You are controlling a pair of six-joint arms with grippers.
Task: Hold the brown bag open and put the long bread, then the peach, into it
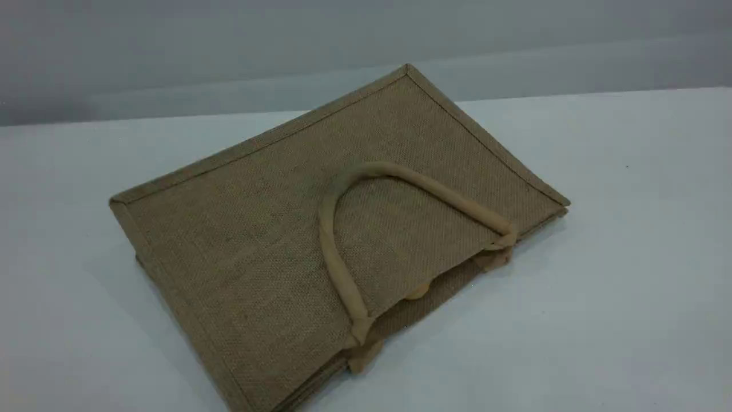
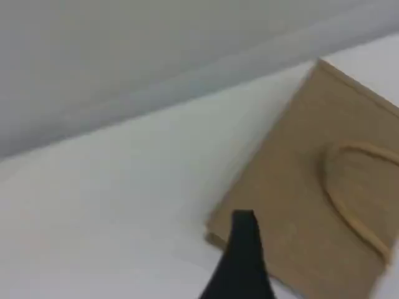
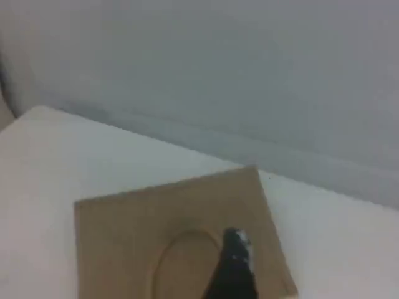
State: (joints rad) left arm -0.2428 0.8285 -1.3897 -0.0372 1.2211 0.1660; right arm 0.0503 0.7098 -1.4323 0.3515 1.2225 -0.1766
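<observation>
The brown bag (image 1: 257,240) lies flat on the white table, its mouth toward the front right. One tan loop handle (image 1: 329,240) rests on its upper face; the other handle is mostly hidden underneath. Neither arm shows in the scene view. In the left wrist view a dark fingertip (image 2: 243,243) of my left gripper hangs above the bag's corner (image 2: 299,187). A dark fingertip (image 3: 235,261) of my right gripper hovers over the bag (image 3: 124,218) near the handle (image 3: 163,246) in the right wrist view. Both grippers are closed and hold nothing. The long bread and the peach are out of view.
White table (image 1: 629,257) surrounds the bag on all sides. A grey wall (image 1: 171,51) rises behind the table's far edge.
</observation>
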